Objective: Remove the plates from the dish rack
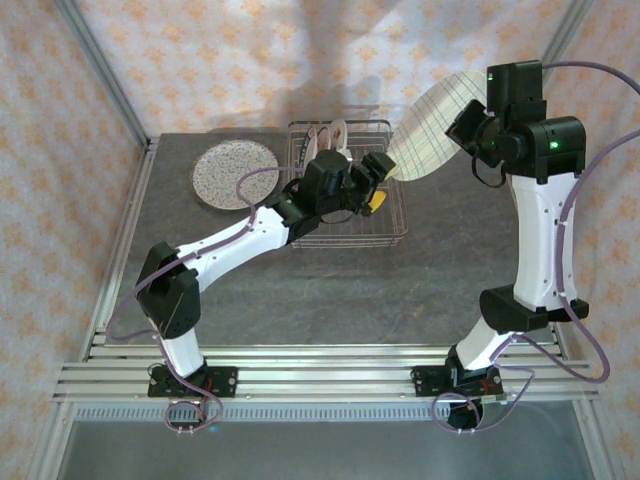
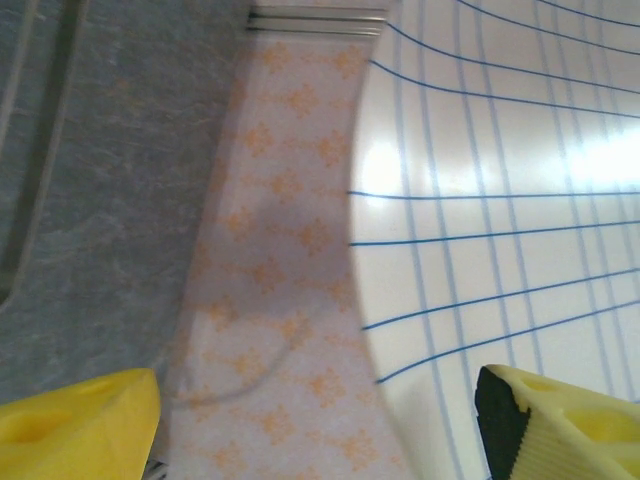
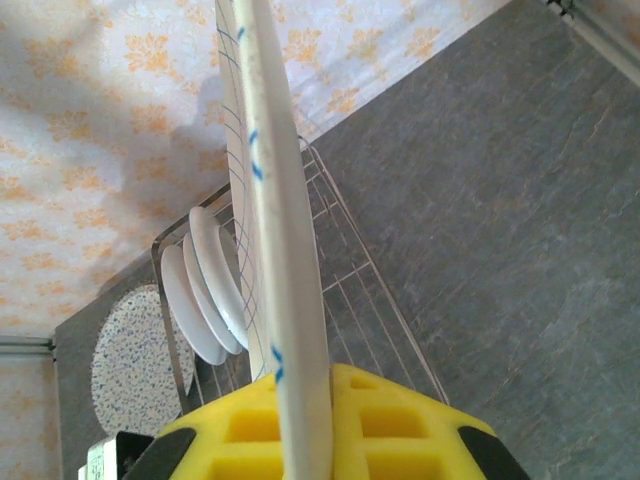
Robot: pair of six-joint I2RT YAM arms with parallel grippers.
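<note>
The right gripper (image 3: 300, 430) is clamped on the rim of a round white glazed plate crossed by a thin blue grid (image 1: 435, 125). It holds the plate on edge in the air, just past the right rear corner of the rectangular silvery wire dish rack (image 1: 340, 232).

In the rack's rear left part, a few plain-looking white plates (image 3: 205, 290) stand upright between the tines. A round speckled beige plate (image 1: 235, 175) lies flat on the grey worktop (image 1: 450, 260), just left of the rack.

The left gripper (image 1: 378, 185) hovers over the rack with its yellow fingers (image 2: 75, 420) spread wide and empty.

The gridded plate looks stiff, glossy and brittle. Pinched at one rim, it probably levers against the pads and could slip. The standing plates are best taken by their top rims, deep in the pads, and lifted straight up.
</note>
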